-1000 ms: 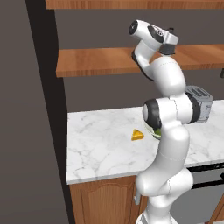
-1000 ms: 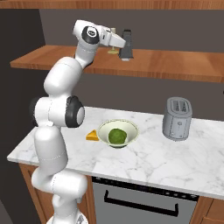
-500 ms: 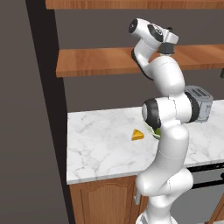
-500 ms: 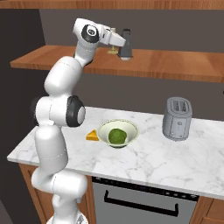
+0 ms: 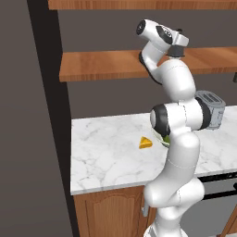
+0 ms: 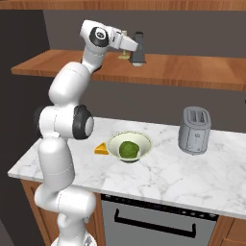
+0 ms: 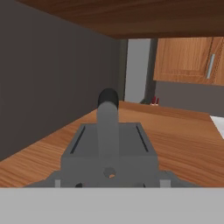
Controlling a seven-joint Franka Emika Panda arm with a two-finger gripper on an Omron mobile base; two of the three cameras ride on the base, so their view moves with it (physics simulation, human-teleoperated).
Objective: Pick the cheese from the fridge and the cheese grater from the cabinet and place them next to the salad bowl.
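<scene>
Cheese grater (image 6: pixel 138 50) upper center on cabinet (image 6: pixel 192 72), gripper now at it, as earlier. Below: 1 cheese (image 6: pixel 101 149), 1 salad bowl (image 6: pixel 114 142), 1 toaster (image 6: pixel 194 130).

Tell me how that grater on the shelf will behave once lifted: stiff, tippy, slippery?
The cheese grater looks like rigid metal, so probably stiff. Narrow top over a wider base suggests it stands steadily. Its smooth tapered sides may slip in the pincer.

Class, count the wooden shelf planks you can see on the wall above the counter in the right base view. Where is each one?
2. The lower shelf plank carries the cheese grater. The upper shelf plank runs along the top edge of the picture. More may lie above, out of view.
</scene>
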